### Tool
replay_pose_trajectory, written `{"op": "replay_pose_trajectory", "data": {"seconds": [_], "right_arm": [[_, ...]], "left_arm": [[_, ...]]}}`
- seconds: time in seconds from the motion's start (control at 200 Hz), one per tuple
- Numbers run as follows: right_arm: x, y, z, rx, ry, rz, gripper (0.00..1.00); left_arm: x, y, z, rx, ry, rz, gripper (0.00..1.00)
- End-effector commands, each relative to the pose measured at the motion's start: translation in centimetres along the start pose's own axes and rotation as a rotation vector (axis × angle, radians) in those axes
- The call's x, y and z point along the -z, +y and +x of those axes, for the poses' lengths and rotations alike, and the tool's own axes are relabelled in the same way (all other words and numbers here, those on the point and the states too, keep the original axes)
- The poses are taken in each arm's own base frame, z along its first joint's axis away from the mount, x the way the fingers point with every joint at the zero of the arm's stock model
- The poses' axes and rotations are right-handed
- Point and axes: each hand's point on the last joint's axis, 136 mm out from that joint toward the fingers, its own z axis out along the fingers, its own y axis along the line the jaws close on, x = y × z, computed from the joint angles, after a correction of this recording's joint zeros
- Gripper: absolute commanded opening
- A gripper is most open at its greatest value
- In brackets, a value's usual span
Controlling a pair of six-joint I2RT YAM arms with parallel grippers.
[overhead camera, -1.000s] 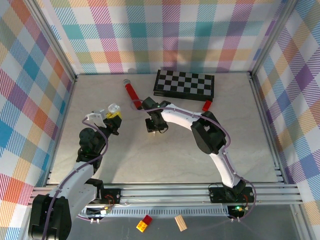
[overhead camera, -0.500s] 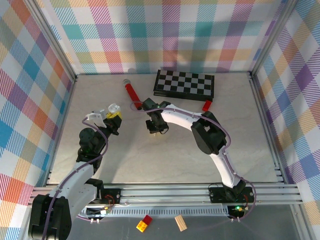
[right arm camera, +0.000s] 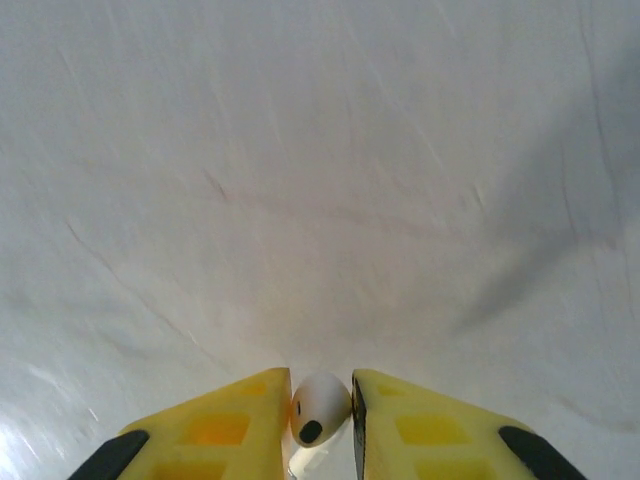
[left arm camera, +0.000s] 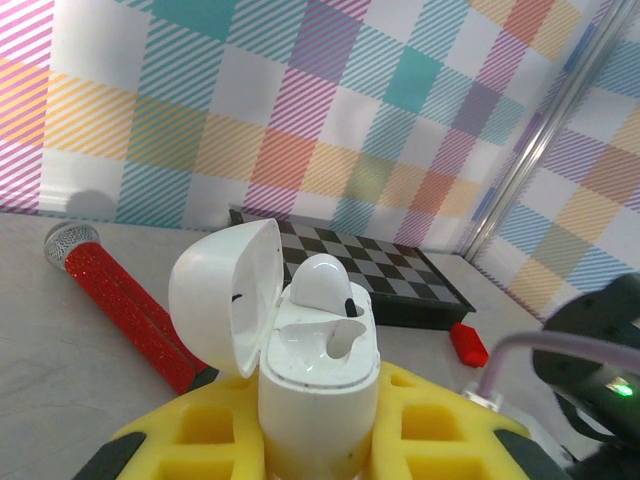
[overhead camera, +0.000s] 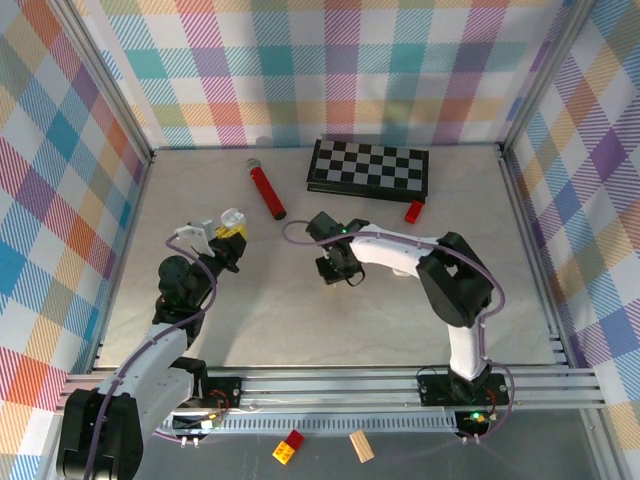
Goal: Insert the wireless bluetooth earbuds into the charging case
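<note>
While the left gripper is clamped on the body of the white charging case, holding it upright between its yellow fingers, the case's lid stands swung open to one side. A seated earbud pokes its rounded head out of the socket farther from the gripper, and the nearer socket shows its hollow white interior. Ahead of this gripper on the pale counter lie a red glitter microphone, a folded chessboard and a small red block. The right arm's dark link is close by at the side. The right gripper is pinched together on a white earbud: its head sits between the two yellow fingers, touching both, with the dark port facing down toward the wrist. Below it lies bare counter, but how high the gripper hangs cannot be told. From above, the right gripper is well apart from the left gripper and the case it carries, with open counter between them and the microphone and chessboard beyond both.
</note>
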Motion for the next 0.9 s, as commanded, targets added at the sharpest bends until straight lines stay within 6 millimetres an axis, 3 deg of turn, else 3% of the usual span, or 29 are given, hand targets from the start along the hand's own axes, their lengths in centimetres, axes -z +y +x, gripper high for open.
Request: {"op": "replay_pose_trajectory", "data": {"seconds": [0.0,0.205,0.335,0.56,0.67,0.895], "right_arm": [[0.7,-0.6,2.1,0.044,0.009,-0.004,0.23],[1.0,-1.5,4.9,0.039,0.050,-0.003,0.23],[1.6,-1.7,4.6,0.013,0.030,0.009,0.24],[3.2,-1.9,3.9,-0.087,0.009,0.025,0.36],[2.6,-1.7,4.9,-0.185,0.072,0.027,0.40],[1.7,-2.1,5.4,-0.211,0.103,0.051,0.36]], "left_arm": [[0.1,-0.4,-0.6,-0.010,-0.016,0.026,0.05],[-0.2,-0.6,-0.9,-0.009,-0.015,0.036,0.05],[-0.3,-0.9,-1.2,-0.005,-0.019,0.049,0.05],[-0.1,-1.0,-1.2,-0.005,-0.016,0.049,0.05],[-0.1,-1.0,-1.2,-0.003,-0.016,0.051,0.05],[-0.2,-1.0,-1.1,-0.005,-0.010,0.056,0.05]]}}
